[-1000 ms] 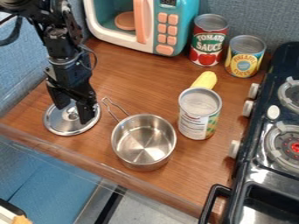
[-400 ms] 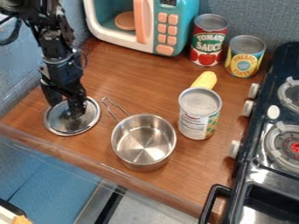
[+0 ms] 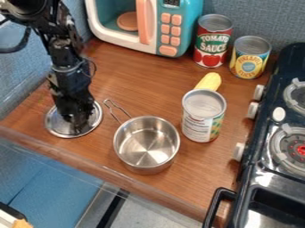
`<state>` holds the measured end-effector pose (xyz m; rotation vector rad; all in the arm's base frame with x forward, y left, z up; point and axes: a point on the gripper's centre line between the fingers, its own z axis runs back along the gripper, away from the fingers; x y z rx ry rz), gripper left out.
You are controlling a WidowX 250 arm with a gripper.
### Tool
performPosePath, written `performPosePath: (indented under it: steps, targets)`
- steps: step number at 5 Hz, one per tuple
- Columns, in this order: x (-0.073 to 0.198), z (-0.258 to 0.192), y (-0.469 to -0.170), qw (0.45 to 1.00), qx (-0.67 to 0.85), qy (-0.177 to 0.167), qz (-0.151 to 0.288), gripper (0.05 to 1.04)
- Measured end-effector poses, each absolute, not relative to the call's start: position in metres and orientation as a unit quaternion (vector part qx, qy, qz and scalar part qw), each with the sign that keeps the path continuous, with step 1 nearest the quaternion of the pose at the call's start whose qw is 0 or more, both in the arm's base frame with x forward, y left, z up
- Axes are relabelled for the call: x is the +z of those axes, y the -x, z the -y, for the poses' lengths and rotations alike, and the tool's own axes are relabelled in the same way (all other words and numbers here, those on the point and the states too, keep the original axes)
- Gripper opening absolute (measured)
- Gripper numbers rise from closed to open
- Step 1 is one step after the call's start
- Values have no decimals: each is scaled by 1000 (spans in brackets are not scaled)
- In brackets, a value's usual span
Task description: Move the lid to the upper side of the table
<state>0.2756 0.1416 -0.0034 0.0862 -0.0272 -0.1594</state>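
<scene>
Camera view: black arm point(image 3: 62, 55) comes in at the upper left corner, bends over, then drops steeply down the left side with a slight lean to the right on the way down. A thin cable bows out on the right near the wrist; a thicker one loops at the left edge. Gripper point(image 3: 77, 124) points down, its tip end over the middle of the lid point(image 3: 55, 123), covering the knob area. Jaws: can't tell if wide, narrow or gripping the knob.

Lid is silver and round, at the left end of the worktop point(image 3: 140, 75), near the front edge, left of the steel saucepan point(image 3: 146, 144). Pan handle angles up-left, its end just beside the lid's rim. Right of the pan: an upright can point(image 3: 204, 109) with yellow corn point(image 3: 209, 82) just behind it. Toy microwave point(image 3: 166, 29) and two more cans at the back, stove point(image 3: 259, 162) on the right.
</scene>
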Motion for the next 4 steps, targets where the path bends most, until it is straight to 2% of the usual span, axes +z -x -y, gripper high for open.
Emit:
performPosePath:
  steps: [1, 2, 3, 4]
  targets:
    - [-5, -142, -277, 996, -79, -47, 12, 380]
    - [-5, -144, -279, 996, -77, -48, 13, 282]
    - [-1, -146, -277, 998, -56, -43, 7, 282]
    - [31, -163, -273, 998, -16, -49, 27, 282]
